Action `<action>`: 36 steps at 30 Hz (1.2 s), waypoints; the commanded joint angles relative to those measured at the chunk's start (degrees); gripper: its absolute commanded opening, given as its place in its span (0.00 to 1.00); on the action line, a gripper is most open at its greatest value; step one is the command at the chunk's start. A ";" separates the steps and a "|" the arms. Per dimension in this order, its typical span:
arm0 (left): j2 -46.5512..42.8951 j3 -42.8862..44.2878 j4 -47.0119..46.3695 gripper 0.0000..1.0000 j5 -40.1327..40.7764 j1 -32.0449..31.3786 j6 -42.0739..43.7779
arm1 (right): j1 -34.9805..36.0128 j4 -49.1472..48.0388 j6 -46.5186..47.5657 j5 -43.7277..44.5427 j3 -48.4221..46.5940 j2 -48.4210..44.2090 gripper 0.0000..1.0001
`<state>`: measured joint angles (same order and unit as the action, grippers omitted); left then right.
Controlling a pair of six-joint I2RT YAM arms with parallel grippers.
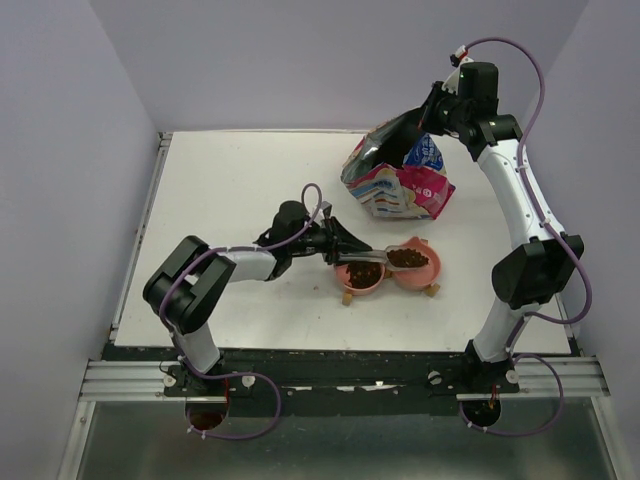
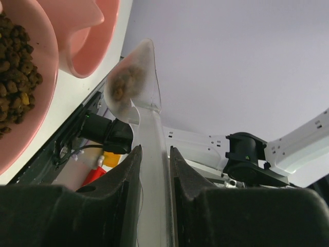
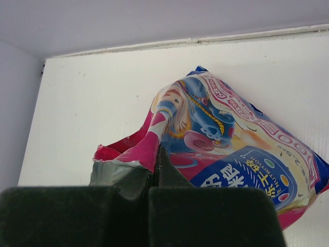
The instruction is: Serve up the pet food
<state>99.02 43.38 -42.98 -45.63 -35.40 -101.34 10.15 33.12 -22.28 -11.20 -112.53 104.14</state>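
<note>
Mid-serve: left gripper (image 2: 154,154) clamps scoop (image 2: 139,98), kibble (image 2: 123,85) seemingly inside, bowl (image 1: 432,266) ahead; next roll wrist to dump; right gripper (image 3: 157,164) pinches bag (image 3: 231,139).

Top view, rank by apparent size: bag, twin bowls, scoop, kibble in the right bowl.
1. bag
2. twin bowls
3. scoop and kibble: these look about alike, so they are not ranked. The scoop is clear and partly lost against the bowls.

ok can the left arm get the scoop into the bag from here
Probably yes: the right tool pinches the bag open, and nothing stands between its mouth and the scoop.
</note>
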 commanded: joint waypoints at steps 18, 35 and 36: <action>2.23 19.19 42.87 0.00 3.00 -0.81 19.85 | -0.48 -8.69 0.05 0.21 -0.94 -5.96 0.00; 10.48 49.77 84.89 0.00 14.42 -5.56 39.72 | -0.48 -8.95 0.05 0.39 -0.15 -6.49 0.00; 11.10 51.01 86.73 0.00 15.38 -5.91 40.42 | -0.48 -8.87 0.05 0.30 0.03 -6.49 0.00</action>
<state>107.57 87.13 31.64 -36.69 -39.03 -69.12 10.04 32.62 -22.00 -10.48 -111.44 103.37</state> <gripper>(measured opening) 0.316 0.006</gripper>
